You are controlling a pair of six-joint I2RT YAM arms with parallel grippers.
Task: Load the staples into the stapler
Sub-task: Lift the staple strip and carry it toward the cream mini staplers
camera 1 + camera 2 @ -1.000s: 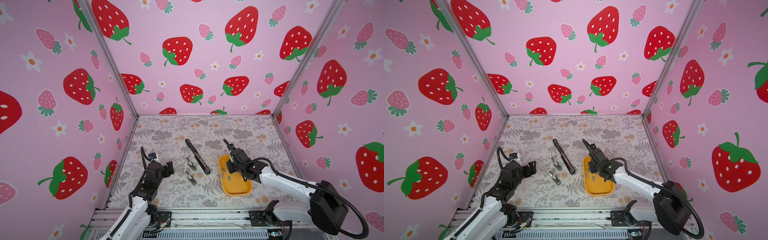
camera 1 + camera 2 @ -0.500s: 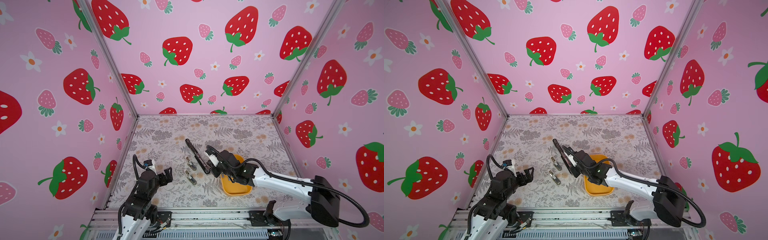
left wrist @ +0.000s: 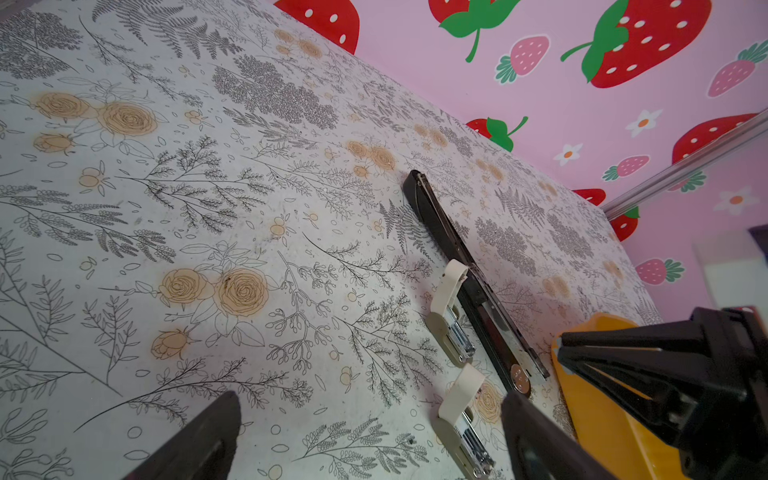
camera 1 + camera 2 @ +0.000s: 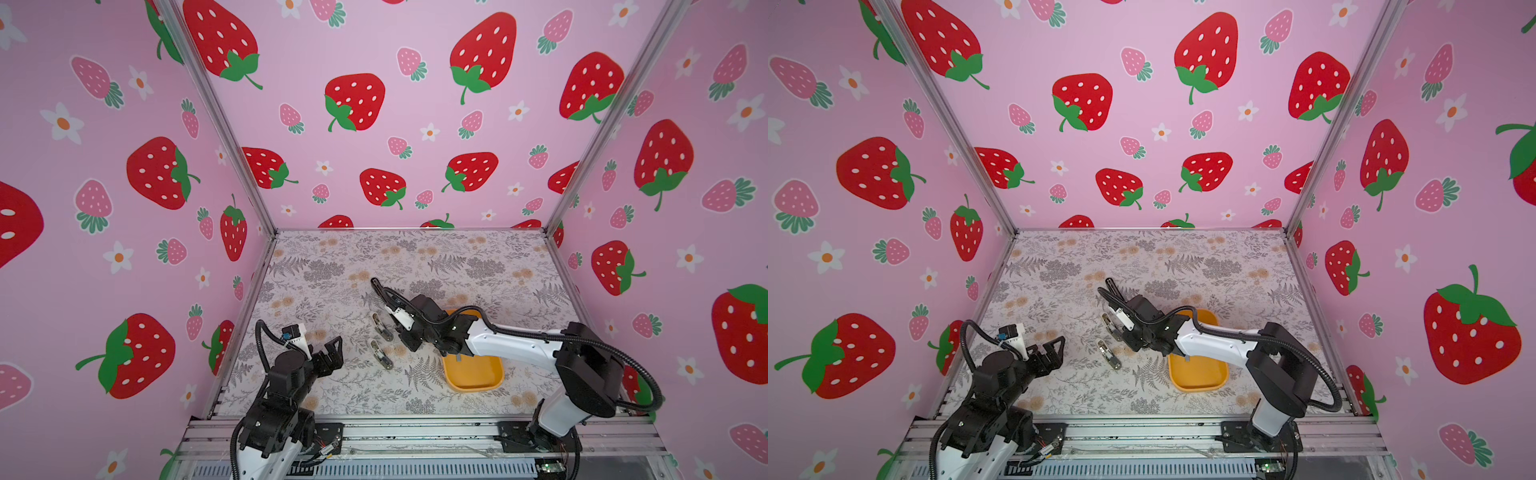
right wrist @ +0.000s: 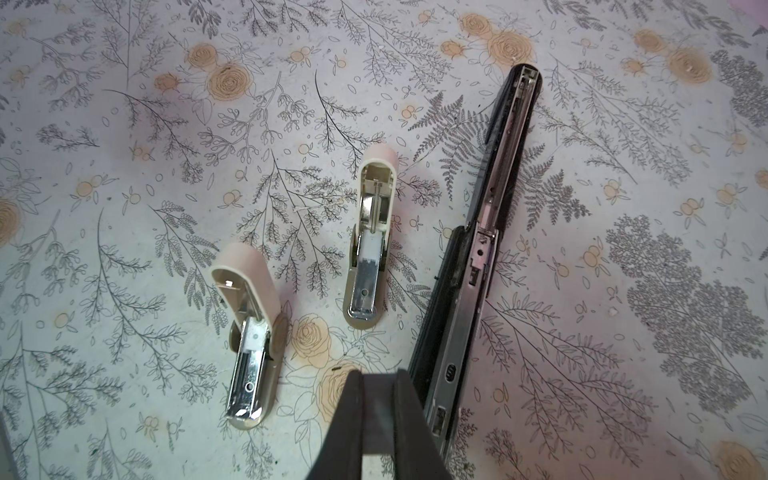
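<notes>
The black stapler point(image 5: 478, 257) lies opened out flat on the floral mat, its metal channel facing up. It also shows in the left wrist view point(image 3: 453, 249). In both top views my right arm covers most of it; only its far end point(image 4: 376, 286) shows. My right gripper point(image 5: 378, 378) hangs just beside the stapler's near end, shut on a flat grey strip of staples point(image 5: 378, 415). It is low over the mat in a top view point(image 4: 405, 338). My left gripper point(image 4: 334, 353) stands open and empty at the front left point(image 3: 370, 449).
Two small white-topped staplers point(image 5: 249, 332) point(image 5: 370, 232) lie open just left of the black one. A yellow tray point(image 4: 473, 374) sits under my right forearm, with a small grey piece point(image 4: 457, 356) in it. Pink walls enclose the mat on three sides.
My right gripper has swung left from over the yellow tray to the near end of the black stapler, still shut on the staples. My left arm has drawn back toward the front.
</notes>
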